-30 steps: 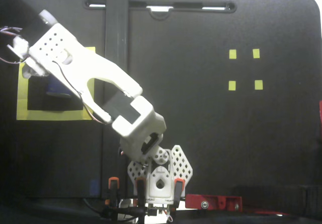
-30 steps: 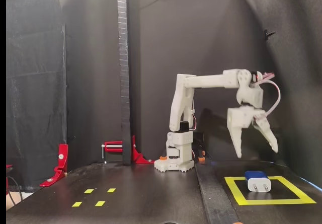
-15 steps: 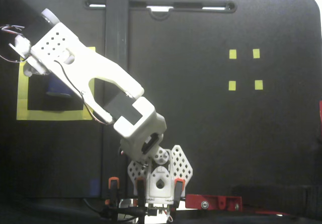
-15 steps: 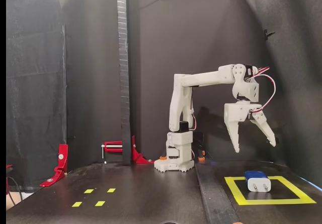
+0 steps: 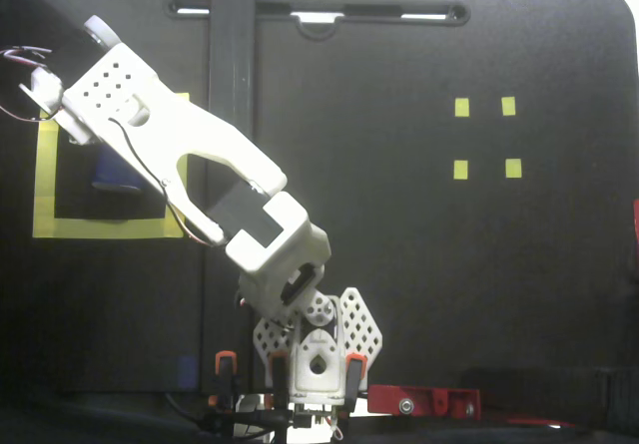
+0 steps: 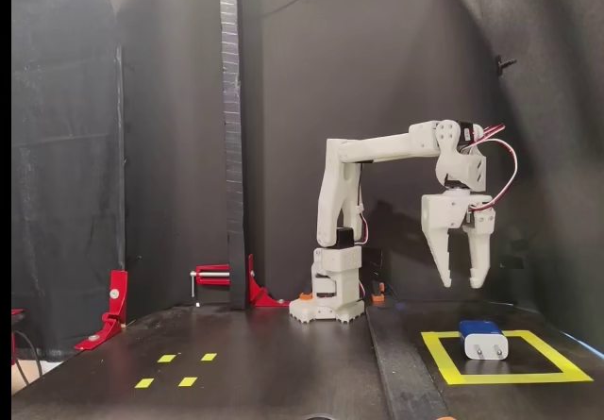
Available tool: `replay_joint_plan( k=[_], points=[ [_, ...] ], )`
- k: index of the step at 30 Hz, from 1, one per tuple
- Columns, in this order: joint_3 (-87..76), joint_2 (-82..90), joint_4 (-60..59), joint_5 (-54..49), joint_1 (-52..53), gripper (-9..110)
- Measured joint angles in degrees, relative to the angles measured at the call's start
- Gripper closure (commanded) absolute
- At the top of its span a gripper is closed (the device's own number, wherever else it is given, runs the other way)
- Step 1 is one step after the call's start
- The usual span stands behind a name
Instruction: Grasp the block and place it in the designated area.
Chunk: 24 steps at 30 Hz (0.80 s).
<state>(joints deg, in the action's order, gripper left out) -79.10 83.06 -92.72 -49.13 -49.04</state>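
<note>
The dark blue block [image 6: 482, 340] lies flat inside the designated area [image 6: 444, 359], a yellow tape square with a black interior, its silvery prongs facing the camera. My gripper [image 6: 461, 283] hangs well above the block, pointing down, holding nothing, with its fingers nearly parallel and a narrow gap between them. From above, my arm's wrist covers the upper part of the designated area [image 5: 100, 227], and only a sliver of the block [image 5: 112, 173] shows beside it. The fingers themselves are hidden there.
Four tiny yellow tape squares [image 5: 484, 137] mark the other side of the black table, also low in a fixed view [image 6: 176, 369]. A black upright post [image 6: 232, 137] stands beside the arm base [image 6: 327, 307]. Red clamps [image 6: 222, 276] sit at the table edge.
The gripper rose slightly above the block, which stayed in the yellow square. Its fingers, spread wide before, have swung together to a narrow gap.
</note>
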Motion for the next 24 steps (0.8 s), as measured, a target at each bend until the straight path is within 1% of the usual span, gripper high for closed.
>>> replay_joint_plan(
  k=[5, 10, 13, 16, 24],
  points=[
    [0.0, 0.0, 0.7, 0.6, 0.6, 101],
    [0.0, 0.0, 3.2, 6.7, 0.5, 101],
    [0.0, 0.0, 5.4, 13.8, 0.5, 101],
    [0.0, 0.0, 8.0, 23.4, 0.8, 101],
    [0.0, 0.0, 9.1, 46.8, 2.8, 102]
  ],
)
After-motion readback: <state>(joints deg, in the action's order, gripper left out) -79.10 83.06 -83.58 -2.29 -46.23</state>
